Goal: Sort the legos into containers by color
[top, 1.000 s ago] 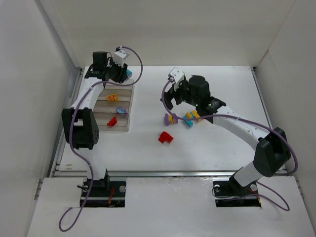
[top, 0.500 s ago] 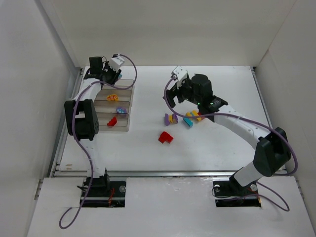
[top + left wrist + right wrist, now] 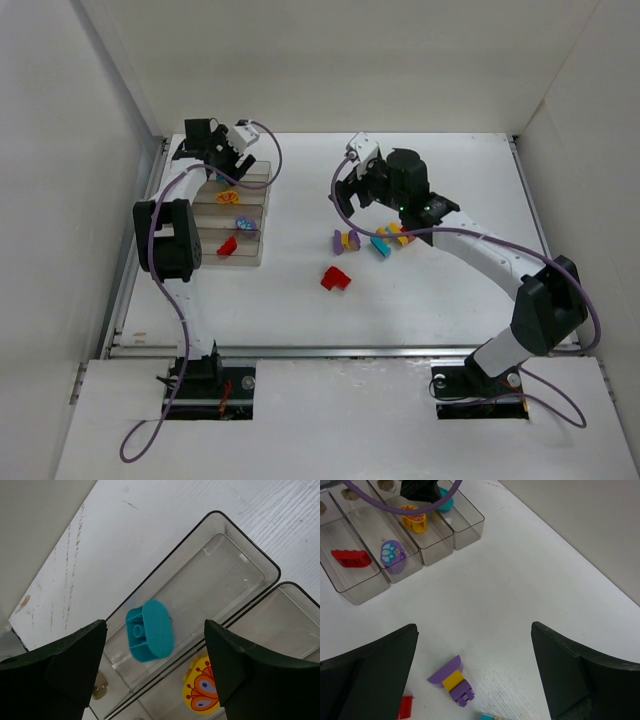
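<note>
A clear smoky plastic organizer box (image 3: pixel 245 258) of four narrow compartments sits on the white tabletop (image 3: pixel 420 300), ahead of the left arm. The left tool (image 3: pixel 155 630) hangs over the box's farthest compartment with its two dark fingers spread wide apart, clamped on nothing. Between and below those fingers, a teal rounded plastic brick (image 3: pixel 150 636) sits tilted inside that farthest compartment and touches neither finger. Whether it rests on the compartment floor cannot be told. The next compartment toward the arms holds a yellow plastic brick with an orange butterfly print (image 3: pixel 200 692). The third holds a purple plastic brick with a flower print (image 3: pixel 392 554), and the nearest holds a red plastic brick (image 3: pixel 351 557).

The right tool (image 3: pixel 474 627) hovers above the tabletop to the right of the box, its fingers fully apart with nothing between them. Beneath it, well apart from the box, lies a purple-and-yellow brick cluster (image 3: pixel 452 679). Farther right of the box, just beside that cluster, lies a teal-and-yellow brick cluster (image 3: pixel 388 238). A loose red angular brick (image 3: pixel 335 278) lies to the right of the box's near end, apart from both clusters.
</note>
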`<control>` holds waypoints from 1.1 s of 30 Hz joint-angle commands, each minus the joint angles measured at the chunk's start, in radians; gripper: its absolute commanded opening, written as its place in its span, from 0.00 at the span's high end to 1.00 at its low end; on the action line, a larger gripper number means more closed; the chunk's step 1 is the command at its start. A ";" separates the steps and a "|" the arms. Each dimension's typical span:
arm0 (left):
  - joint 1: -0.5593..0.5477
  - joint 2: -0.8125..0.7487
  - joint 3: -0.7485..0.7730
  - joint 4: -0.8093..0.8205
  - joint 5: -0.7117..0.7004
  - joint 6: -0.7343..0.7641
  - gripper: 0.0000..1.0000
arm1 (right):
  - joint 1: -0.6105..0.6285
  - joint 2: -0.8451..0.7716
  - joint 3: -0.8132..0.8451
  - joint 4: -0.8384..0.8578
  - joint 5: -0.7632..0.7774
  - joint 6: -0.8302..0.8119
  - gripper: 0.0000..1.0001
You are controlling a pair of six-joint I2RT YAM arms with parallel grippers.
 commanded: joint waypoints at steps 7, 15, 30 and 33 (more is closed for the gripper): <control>-0.112 -0.262 -0.016 -0.073 0.211 0.016 0.21 | -0.007 -0.033 0.058 0.029 0.196 0.175 0.00; -0.224 -0.329 -0.124 -0.276 0.323 0.020 0.23 | 0.008 -0.059 0.096 -0.206 0.324 0.187 0.00; -0.304 -0.482 -0.308 -0.259 0.109 -0.060 0.25 | 0.008 0.124 0.079 -0.500 -0.063 -0.539 0.01; -0.304 -0.496 -0.328 -0.268 0.098 -0.060 0.25 | -0.001 0.241 0.154 -0.620 -0.072 -0.609 0.01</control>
